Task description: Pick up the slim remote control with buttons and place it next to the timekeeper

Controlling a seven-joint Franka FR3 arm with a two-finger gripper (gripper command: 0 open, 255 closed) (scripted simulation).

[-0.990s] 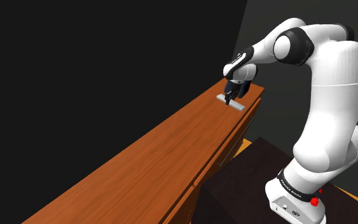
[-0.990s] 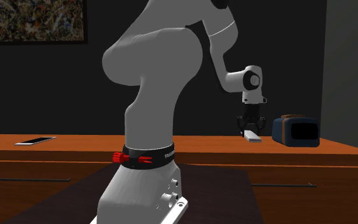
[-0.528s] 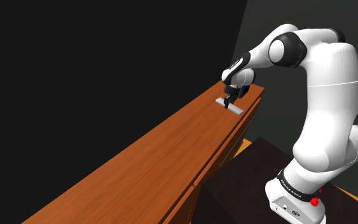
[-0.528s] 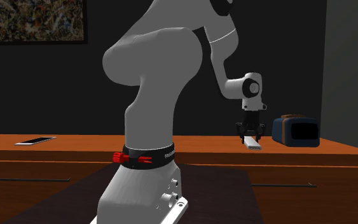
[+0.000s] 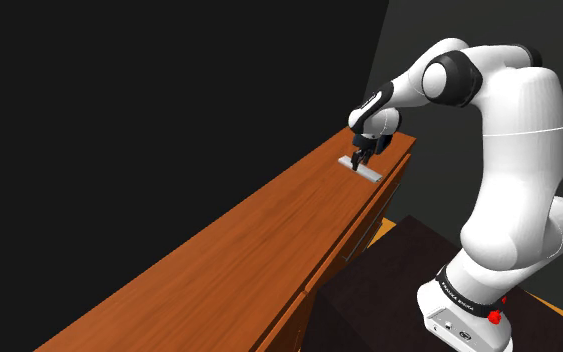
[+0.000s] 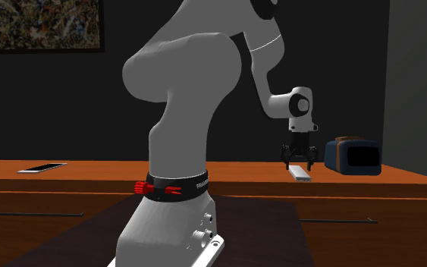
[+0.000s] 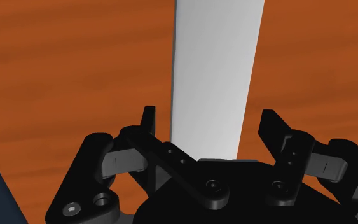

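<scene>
The long brown wooden table [image 5: 269, 230] carries everything, and the white arm [image 5: 514, 110] reaches over its far end. There the dark blue box-shaped timekeeper with a black face [image 6: 353, 155] stands near the table's end. The slim pale grey remote control [image 6: 301, 171] lies flat on the wood near the timekeeper, on the second exterior view's left of it, with a gap of bare table between them. The black claw [image 6: 299, 161] hangs directly over the remote with its fingers spread and holding nothing. In the wrist view the remote [image 7: 215, 70] runs straight away from the claw [image 7: 209, 118], its long axis crossing the line between the two fingers; both fingers stand clear of its edges, with about equal gaps. A second ago the claw held the remote above the table, clamped; half a second ago it was nearly down; now the remote rests on the wood and the fingers have parted. The placing looks done, so a straight lift off the remote should avoid nudging it.
</scene>
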